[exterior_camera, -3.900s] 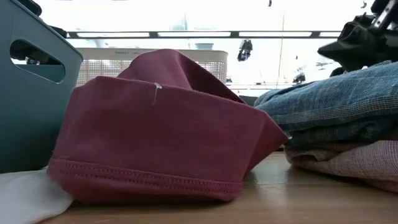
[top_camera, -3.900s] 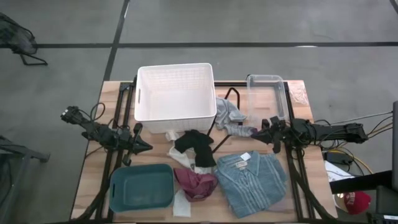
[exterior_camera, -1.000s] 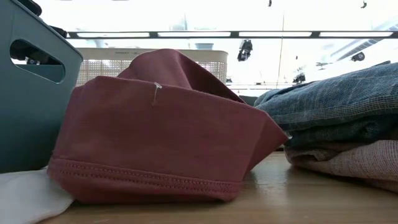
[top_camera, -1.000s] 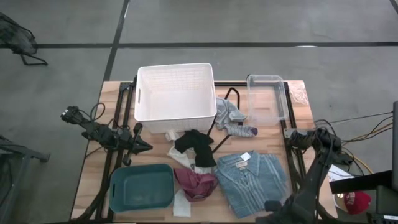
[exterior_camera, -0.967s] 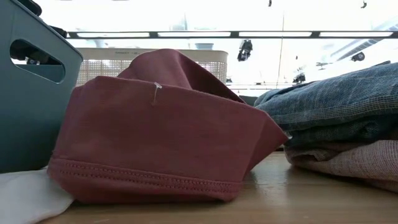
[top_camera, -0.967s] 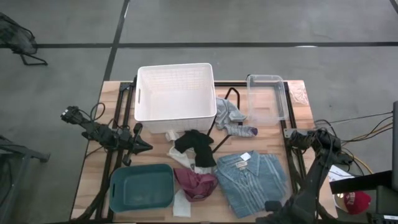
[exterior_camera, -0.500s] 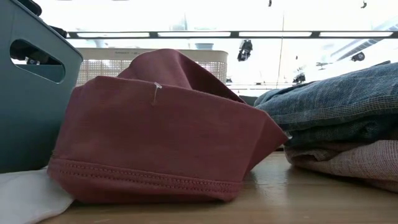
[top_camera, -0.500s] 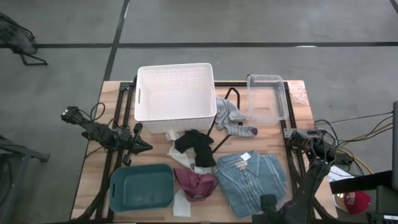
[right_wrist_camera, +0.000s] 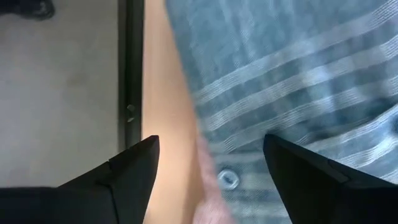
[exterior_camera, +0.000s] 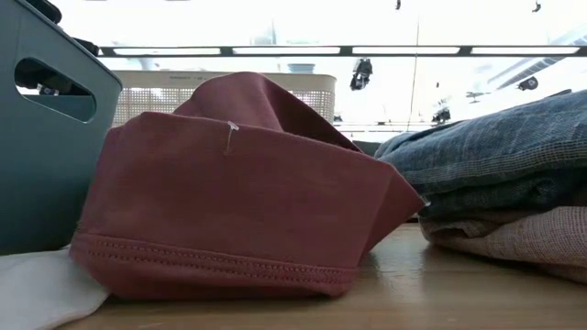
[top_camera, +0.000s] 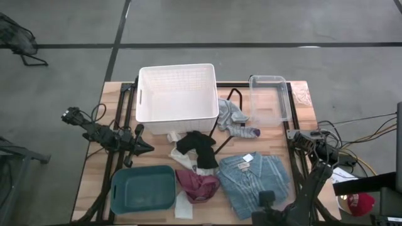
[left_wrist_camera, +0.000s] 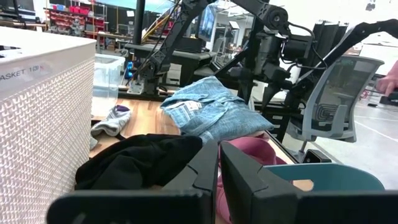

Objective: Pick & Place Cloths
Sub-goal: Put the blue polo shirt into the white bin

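Jaws of the right gripper spread over the shirt edge; lower squarely, pinching several layers. Left gripper waits pressed together.

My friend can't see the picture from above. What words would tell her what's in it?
A wooden table holds a white plastic basket, a teal plastic bin, a clear tub and scattered cloths, including a folded blue-grey collared shirt. The right gripper hovers at the shirt's near edge; the left gripper waits.

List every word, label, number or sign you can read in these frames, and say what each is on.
"ASKET 10": on the white basket, left wrist view; the first letter is cut off and the last characters are unclear.
Neck label on the blue-grey shirt: too small to read.
Red cap beside the table: marking unreadable.
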Available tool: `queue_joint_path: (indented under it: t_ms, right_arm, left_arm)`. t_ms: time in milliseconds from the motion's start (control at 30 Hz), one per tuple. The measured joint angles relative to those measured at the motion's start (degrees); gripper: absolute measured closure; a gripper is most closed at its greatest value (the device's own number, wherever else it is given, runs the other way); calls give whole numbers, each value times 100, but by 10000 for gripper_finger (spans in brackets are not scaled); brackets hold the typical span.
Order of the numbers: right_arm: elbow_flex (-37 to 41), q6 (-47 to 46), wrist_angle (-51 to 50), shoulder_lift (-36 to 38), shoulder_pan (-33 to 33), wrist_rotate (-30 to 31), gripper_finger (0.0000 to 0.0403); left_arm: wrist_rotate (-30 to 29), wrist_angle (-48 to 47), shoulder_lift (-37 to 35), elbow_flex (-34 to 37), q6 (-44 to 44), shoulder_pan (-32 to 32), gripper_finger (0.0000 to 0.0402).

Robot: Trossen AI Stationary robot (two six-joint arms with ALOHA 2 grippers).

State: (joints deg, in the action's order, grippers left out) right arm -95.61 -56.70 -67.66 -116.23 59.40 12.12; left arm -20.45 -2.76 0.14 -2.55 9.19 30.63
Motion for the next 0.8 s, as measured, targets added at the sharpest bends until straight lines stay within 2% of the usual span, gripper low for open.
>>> queue_joint_path:
  t_ms: [367, 600, 700, 800]
  right_arm:
    - [11, 797, 15, -319, 37, 120, 140]
    - [20, 754, 12, -842, -15, 117, 142]
    - [20, 741, 13, -948, -42, 119, 166]
    - [20, 741, 9, -955, -92, 117, 208]
  left_arm:
    - [0, 21, -1, 4, 0, 0, 378]
    - [0, 27, 0, 4, 0, 0, 378]
    - [1, 32, 0, 4, 0, 0, 378]
    - [0, 41, 0, 4, 0, 0, 378]
